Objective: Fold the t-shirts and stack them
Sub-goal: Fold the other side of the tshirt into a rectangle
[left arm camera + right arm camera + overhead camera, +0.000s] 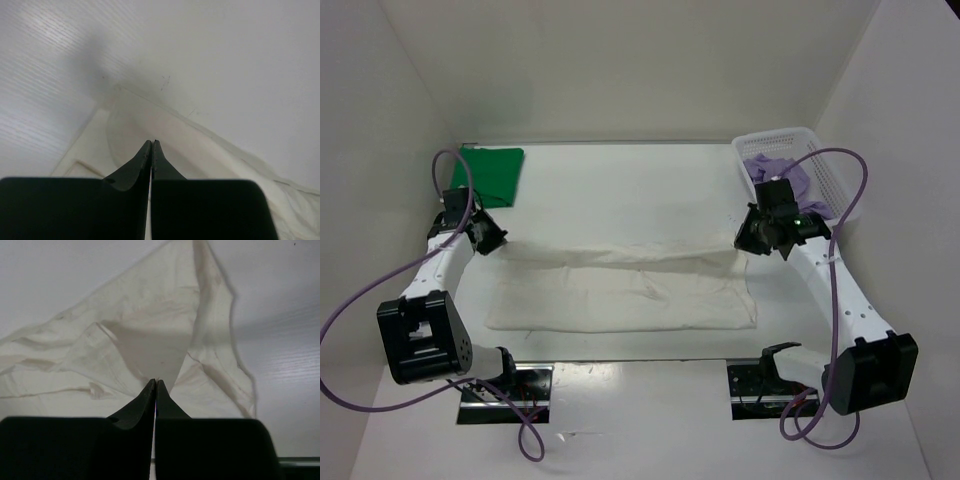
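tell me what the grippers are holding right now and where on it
Both hold the white t-shirt: the left gripper pinches the left end of its raised far edge, the right gripper the right end.

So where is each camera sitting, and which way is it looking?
Top camera: high behind the robot, looking down at the table, white t-shirt, green t-shirt, and lavender t-shirt in the basket; shows left arm, right arm, left gripper, right gripper.
Left wrist camera: on the left wrist, looking past its own shut fingers at the white t-shirt.
Right wrist camera: on the right wrist, looking past its own shut fingers at the white t-shirt.
Shared: all three see the white t-shirt.
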Motion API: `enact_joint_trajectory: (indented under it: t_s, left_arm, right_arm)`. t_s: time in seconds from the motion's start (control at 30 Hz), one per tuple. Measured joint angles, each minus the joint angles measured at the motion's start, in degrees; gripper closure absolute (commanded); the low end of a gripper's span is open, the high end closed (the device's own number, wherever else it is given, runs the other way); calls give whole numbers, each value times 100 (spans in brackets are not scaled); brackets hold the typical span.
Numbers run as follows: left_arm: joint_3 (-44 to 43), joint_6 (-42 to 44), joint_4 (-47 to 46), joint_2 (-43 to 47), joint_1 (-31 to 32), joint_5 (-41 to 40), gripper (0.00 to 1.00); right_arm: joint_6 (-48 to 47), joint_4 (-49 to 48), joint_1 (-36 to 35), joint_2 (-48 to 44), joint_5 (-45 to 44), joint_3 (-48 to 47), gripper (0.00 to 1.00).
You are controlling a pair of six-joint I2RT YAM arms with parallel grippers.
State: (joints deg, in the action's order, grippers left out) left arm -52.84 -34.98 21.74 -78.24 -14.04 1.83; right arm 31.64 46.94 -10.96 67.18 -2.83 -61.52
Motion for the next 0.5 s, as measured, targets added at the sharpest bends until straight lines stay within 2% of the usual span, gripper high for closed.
enact_joint_trajectory:
  t_s: [0.17,0.23,0.33,0.47,0.5]
  left_arm:
    - [7,-15,149,2,-24,-299,99]
    - [20,-68,197,4,-26,-380,85]
    - [103,-225,271,81,-31,-505,76]
    - [83,-496,525,326,-31,-796,75]
    - [15,-568,590,348,-31,-828,75]
  right_arm:
    - [50,341,0,11,26,114,99]
    - [48,492,0,13,52,120,99]
    - [50,645,0,13,98,155,89]
    - [52,887,0,-20,120,295,79]
    - [50,973,0,-35,122,304,69]
